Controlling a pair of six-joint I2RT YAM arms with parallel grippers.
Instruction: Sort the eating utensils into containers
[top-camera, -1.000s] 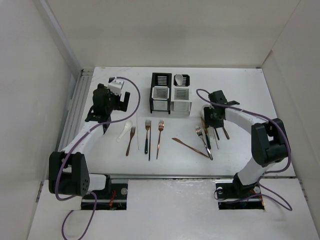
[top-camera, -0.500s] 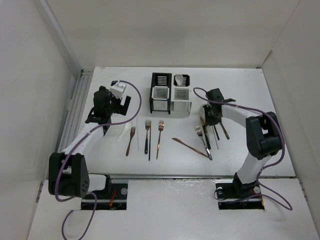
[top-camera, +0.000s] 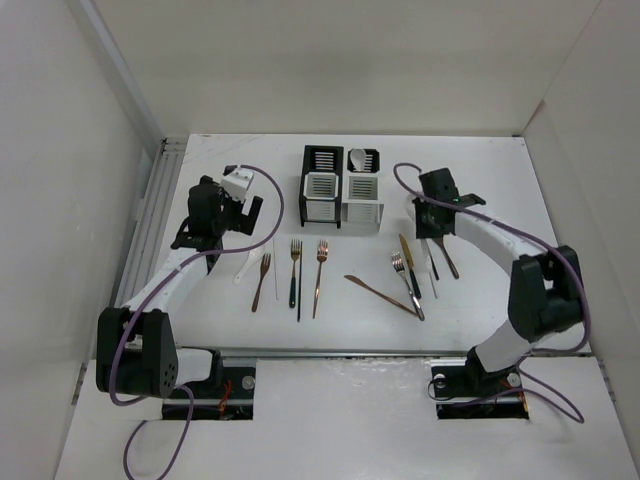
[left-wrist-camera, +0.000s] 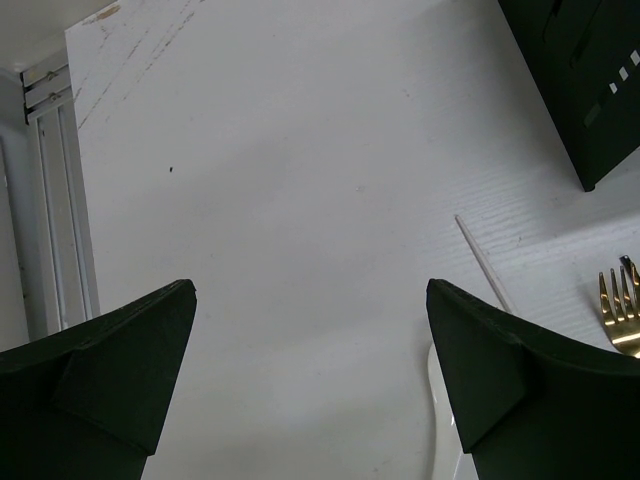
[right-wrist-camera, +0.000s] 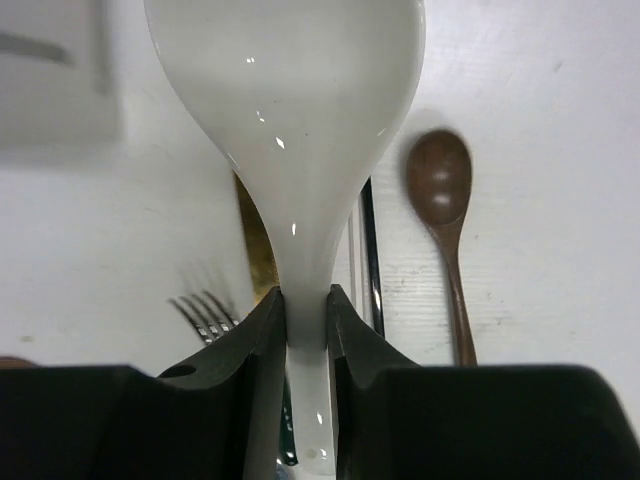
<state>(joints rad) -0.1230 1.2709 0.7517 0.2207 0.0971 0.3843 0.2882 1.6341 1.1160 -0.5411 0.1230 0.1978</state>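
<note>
Right gripper (right-wrist-camera: 307, 315) is clamping the white spoon (right-wrist-camera: 290, 120) at its narrow neck, just behind the bowl, one finger on each side. The bowl is sticking out ahead of the fingertips and the handle tail is running back under the palm. The spoon is looking raised off the table (top-camera: 480, 170), judging by how large it is reading against the pieces underneath. Below the gripper, a brown spoon (right-wrist-camera: 440, 190) is lying just to its right, with a copper knife (right-wrist-camera: 252, 250) and a silver fork (right-wrist-camera: 205, 310) to its left. A thin dark piece is lying beside the handle, chopstick or knife, cannot tell which. White holder (top-camera: 364, 205) and black holder (top-camera: 322, 190) are standing ahead and to the left of this gripper, well apart from it, and a second spoon bowl (top-camera: 358, 157) is showing at the far side of the white one. Judgement: the carry to a holder is the step in hand. Doing it well is meaning rising enough to clear the holder's rim and travelling slowly, since a glazed neck could be pivoting in a two-point pinch. It is also meaning arriving with the handle tipped downward and letting go only once the tail is inside the walls. Risks are a bowl-heavy swing or nudging the holder. Left gripper (left-wrist-camera: 310, 290) is hanging wide open over bare table, holding nothing, with a white chopstick (left-wrist-camera: 483, 265) ahead to its right.
</note>
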